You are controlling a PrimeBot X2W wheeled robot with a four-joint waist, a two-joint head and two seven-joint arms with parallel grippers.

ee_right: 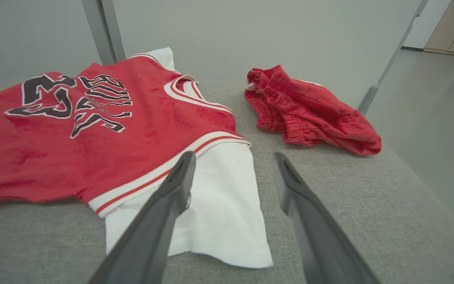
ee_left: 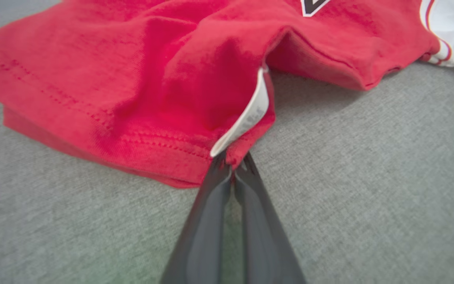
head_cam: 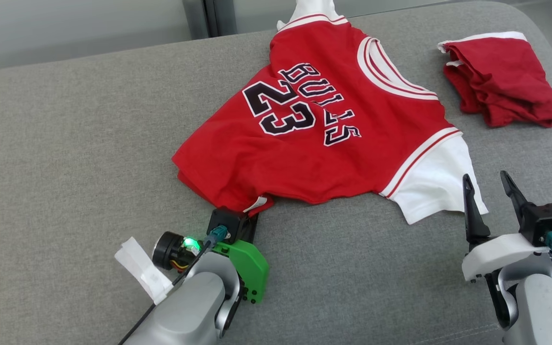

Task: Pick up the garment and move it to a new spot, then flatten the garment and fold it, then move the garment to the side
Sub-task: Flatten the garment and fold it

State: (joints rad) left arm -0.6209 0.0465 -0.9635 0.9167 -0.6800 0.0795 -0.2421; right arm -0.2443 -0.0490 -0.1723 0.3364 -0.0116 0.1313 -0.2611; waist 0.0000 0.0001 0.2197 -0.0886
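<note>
The garment [head_cam: 324, 139] is a red jersey with white sleeves and black "BULLS 23" lettering, lying spread on the grey padded surface [head_cam: 65, 143]. My left gripper [head_cam: 245, 215] is at its near hem; in the left wrist view the left gripper [ee_left: 233, 167] is shut on the red hem of the garment [ee_left: 132, 90], beside a white label [ee_left: 250, 114]. My right gripper [head_cam: 489, 189] stands open just right of the near white sleeve [head_cam: 439, 182]. Seen from the right wrist, the right gripper [ee_right: 233, 167] is open above the sleeve [ee_right: 215, 205] edge, holding nothing.
A crumpled pair of red shorts [head_cam: 501, 81] lies at the far right of the surface, also visible as the red shorts [ee_right: 309, 112] in the right wrist view. The surface's far edge meets a pale wall; floor lies beyond the right edge [ee_right: 440, 130].
</note>
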